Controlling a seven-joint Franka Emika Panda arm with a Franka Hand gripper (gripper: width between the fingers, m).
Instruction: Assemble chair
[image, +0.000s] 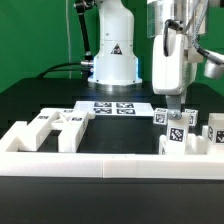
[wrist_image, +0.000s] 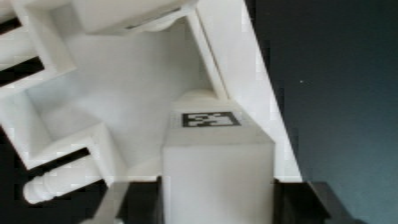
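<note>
My gripper (image: 172, 106) is at the exterior view's right, reaching down among tagged white chair pieces. In the wrist view the gripper (wrist_image: 214, 203) is opening around a white square chair leg (wrist_image: 214, 160) with a black-and-white tag (wrist_image: 210, 120) on its end. The leg fills the gap between the dark fingers (wrist_image: 295, 203). The leg (image: 176, 130) stands close to a white slatted chair panel (wrist_image: 98, 90), and I cannot tell whether they touch. More tagged chair pieces (image: 190, 119) stand beside it. Other chunky white chair parts (image: 58, 126) lie at the left.
A low white border wall (image: 110, 165) runs along the front. The marker board (image: 112, 108) lies flat mid-table. The white robot base (image: 113, 55) with a triangle mark stands at the back, with black cables beside it. A tagged piece (image: 216, 130) sits at the far right.
</note>
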